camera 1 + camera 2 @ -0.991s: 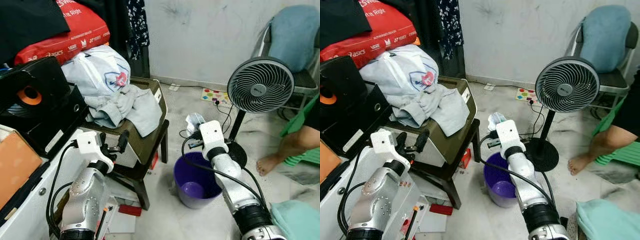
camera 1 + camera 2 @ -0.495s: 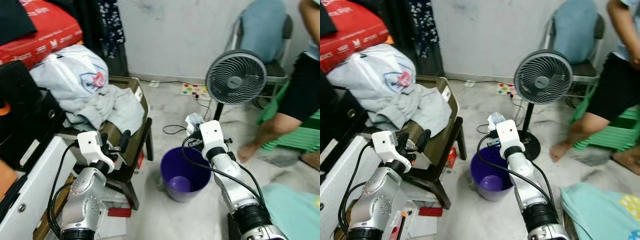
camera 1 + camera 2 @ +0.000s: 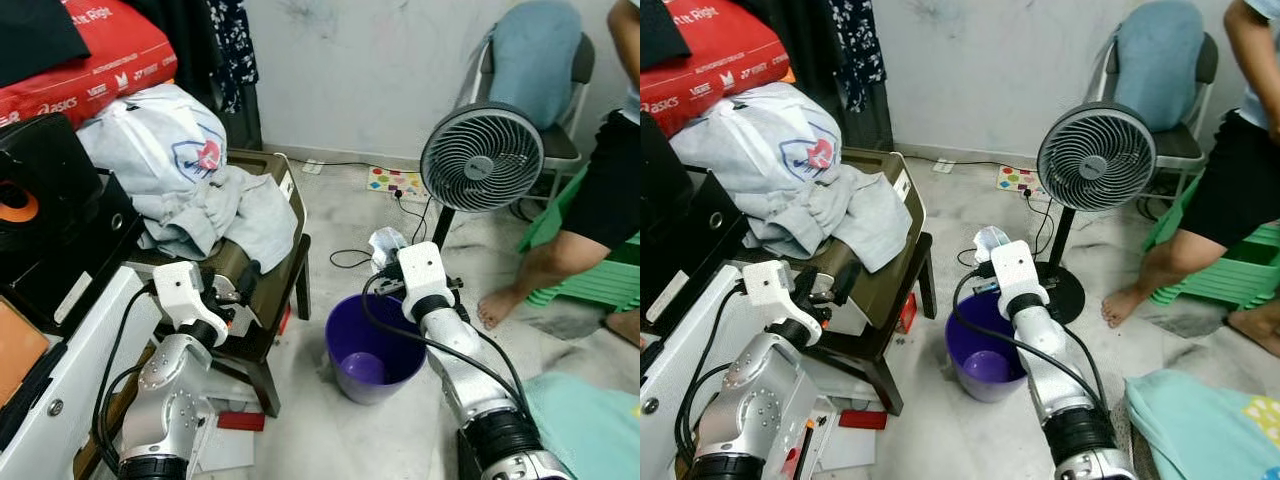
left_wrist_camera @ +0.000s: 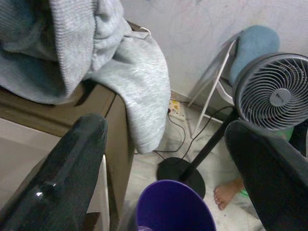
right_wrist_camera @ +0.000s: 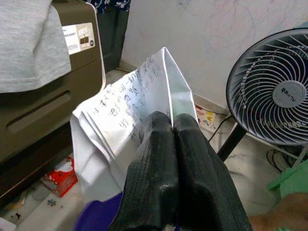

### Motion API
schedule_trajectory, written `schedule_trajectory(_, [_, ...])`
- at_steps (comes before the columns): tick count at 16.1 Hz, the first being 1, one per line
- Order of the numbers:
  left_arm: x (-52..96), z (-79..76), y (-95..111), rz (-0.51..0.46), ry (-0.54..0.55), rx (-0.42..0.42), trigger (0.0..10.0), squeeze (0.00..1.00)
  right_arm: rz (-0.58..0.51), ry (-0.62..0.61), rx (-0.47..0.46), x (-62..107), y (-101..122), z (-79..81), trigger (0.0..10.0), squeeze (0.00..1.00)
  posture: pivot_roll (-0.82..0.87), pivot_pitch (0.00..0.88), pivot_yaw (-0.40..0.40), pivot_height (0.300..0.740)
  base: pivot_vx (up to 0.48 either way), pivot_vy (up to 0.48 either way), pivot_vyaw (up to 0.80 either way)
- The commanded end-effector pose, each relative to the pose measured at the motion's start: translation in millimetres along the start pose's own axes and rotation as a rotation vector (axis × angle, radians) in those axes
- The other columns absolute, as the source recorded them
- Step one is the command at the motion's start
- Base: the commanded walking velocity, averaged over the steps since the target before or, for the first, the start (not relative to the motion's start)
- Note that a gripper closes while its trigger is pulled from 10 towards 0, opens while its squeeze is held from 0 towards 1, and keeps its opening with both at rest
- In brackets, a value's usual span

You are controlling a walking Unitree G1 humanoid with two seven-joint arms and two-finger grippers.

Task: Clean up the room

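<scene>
Right wrist view: right gripper (image 5: 173,125) clenching paper (image 5: 130,110), holding over bin (image 3: 375,345), likely for dropping; left gripper (image 4: 168,159) idling, spread apart.

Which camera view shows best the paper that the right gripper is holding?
The right wrist view: the paper shows large, creased, with handwriting, pinched between the right gripper's shut fingers above the purple bin. The two eye views show it as a small white crumple beyond the wrist.

Crumpled handwritten paper (image 5: 139,103) above purple bin (image 3: 375,345)
</scene>
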State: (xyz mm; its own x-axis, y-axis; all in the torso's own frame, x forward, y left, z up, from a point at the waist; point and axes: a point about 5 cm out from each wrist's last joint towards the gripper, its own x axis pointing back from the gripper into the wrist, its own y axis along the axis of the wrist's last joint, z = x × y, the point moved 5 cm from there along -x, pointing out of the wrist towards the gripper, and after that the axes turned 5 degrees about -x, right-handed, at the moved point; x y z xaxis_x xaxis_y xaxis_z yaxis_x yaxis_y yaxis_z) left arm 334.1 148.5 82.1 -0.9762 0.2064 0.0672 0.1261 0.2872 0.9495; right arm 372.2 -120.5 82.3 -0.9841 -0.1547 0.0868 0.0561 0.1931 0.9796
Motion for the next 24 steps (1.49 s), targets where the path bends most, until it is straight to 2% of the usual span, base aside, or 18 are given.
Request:
schedule_trajectory(1, [0.2, -2.8, 4, -0.013, -0.014, -0.010, 10.0, 0.00, 0.003, 0.005, 0.002, -0.7, 0, 0.1, 10.0, 0.00, -0.17, 0.000, 0.034, 0.740, 0.000, -0.420, 0.00])
schedule_trajectory(8, [-0.6, -3.3, 3, -0.009, -0.013, -0.016, 10.0, 0.00, 0.004, 0.004, 0.006, -0.8, 0, -0.4, 10.0, 0.00, -0.18, 0.000, 0.033, 0.740, 0.000, -0.473, 0.00])
schedule_trajectory(18, [-0.9, 5.3, 2, -0.008, 0.044, -0.016, 10.0, 0.00, 0.000, 0.011, 0.015, -0.4, -1, 2.1, 10.0, 0.00, -0.17, 0.000, 0.037, 0.740, 0.000, 0.000, 0.00])
schedule_trajectory(24, [-1.2, 5.9, 0, 0.001, 0.046, -0.004, 10.0, 0.00, 0.001, 0.019, 0.018, -0.1, -2, 3.8, 10.0, 0.00, -0.17, 0.000, 0.032, 0.740, 0.000, 0.000, 0.38])
